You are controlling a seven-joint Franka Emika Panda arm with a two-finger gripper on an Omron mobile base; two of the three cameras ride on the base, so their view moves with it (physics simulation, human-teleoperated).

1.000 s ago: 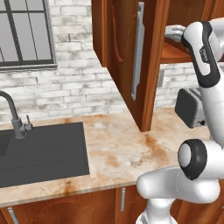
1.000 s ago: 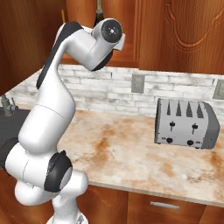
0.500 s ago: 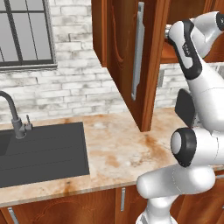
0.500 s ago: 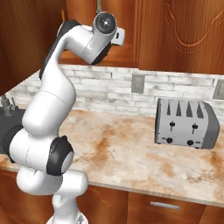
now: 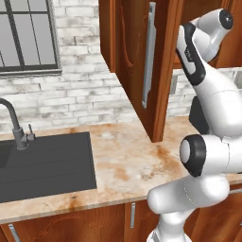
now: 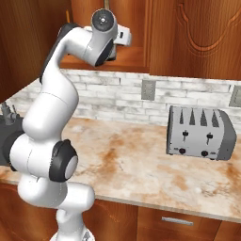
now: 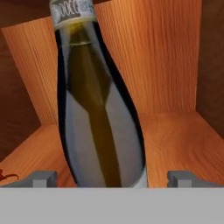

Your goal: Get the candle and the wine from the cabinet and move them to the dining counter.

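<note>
The wine (image 7: 98,109), a dark glass bottle with a pale label band at its top, stands upright on the cabinet's wooden shelf (image 7: 179,131). It rises close between the two fingertips (image 7: 41,177) of my gripper (image 7: 113,177), which is open, with gaps on both sides of the bottle. In the right base view my hand (image 6: 120,37) reaches into the cabinet (image 6: 136,59) above the counter. A dark red sliver (image 7: 5,175) at the shelf's left edge could be the candle's holder; I cannot tell. The dining counter is out of view.
The cabinet's open door (image 5: 137,61) with its silver bar handle (image 5: 149,52) hangs left of my arm. Below are a stained stone counter (image 6: 141,160), a silver toaster (image 6: 200,134), and a black sink (image 5: 42,163) with faucet (image 5: 14,123).
The arm has swung upward and pushed the hand deeper into the cabinet, toward the bottle. The jaws have stayed open.
</note>
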